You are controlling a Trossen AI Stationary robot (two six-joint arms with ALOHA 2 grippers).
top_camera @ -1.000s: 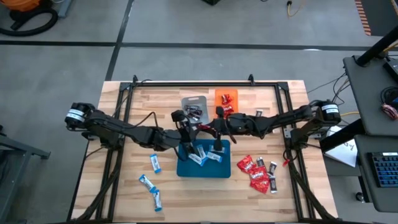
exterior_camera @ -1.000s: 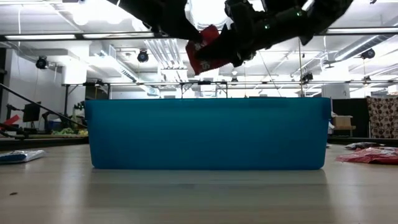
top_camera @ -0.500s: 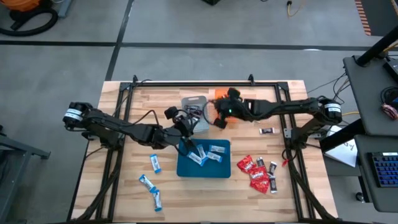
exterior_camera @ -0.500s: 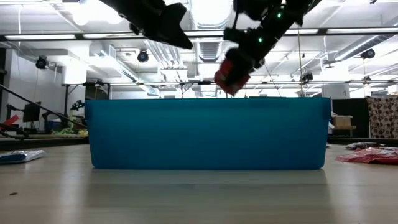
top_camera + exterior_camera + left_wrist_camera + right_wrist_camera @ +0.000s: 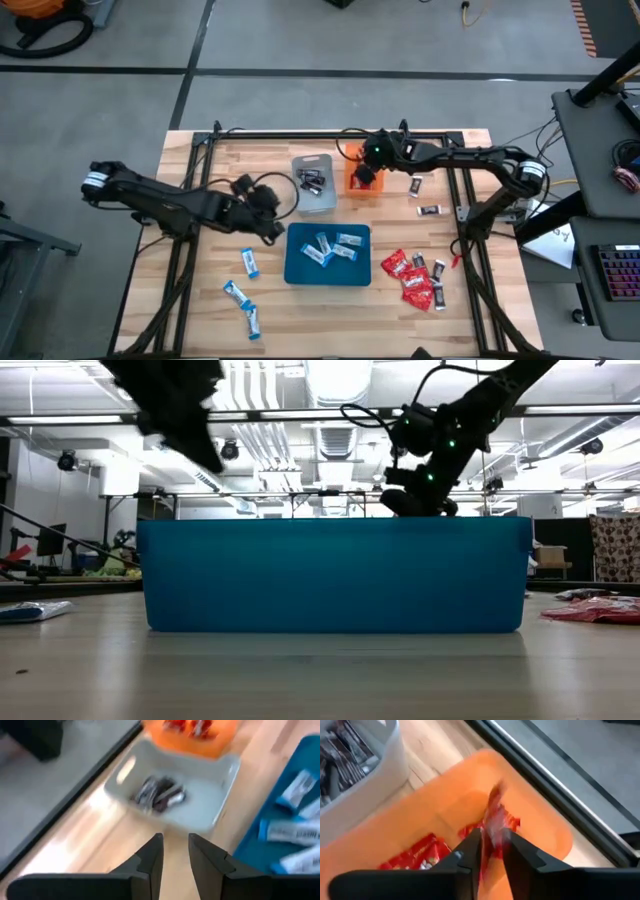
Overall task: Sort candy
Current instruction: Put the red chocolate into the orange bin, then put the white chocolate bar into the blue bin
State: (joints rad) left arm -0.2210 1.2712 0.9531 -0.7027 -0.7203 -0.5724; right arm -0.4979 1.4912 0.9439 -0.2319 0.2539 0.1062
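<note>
My right gripper hangs over the orange tray, opening around a shiny red packet. More red packets lie in that tray. My left gripper hovers left of the grey tray, fingers slightly open with nothing between them. Dark mini bars lie in the grey tray. Blue-and-white bars lie in the blue tray. In the low view the right gripper shows behind the blue tray's wall. My right gripper has the red packet's near end between its two fingers. The fingers slant down from the table's right side. The rest of the packet sticks out past the fingertips, upright and clear of the orange tray's floor.
Loose blue-and-white bars lie on the table near the front left. A heap of red packets and a few dark bars lie on the right. A black frame rail runs along the far edge.
My right gripper has carried the red packet from above the blue tray toward the far edge, over the orange tray, and tipped downward. My left gripper has drawn back from over the blue tray toward the table's left edge.
</note>
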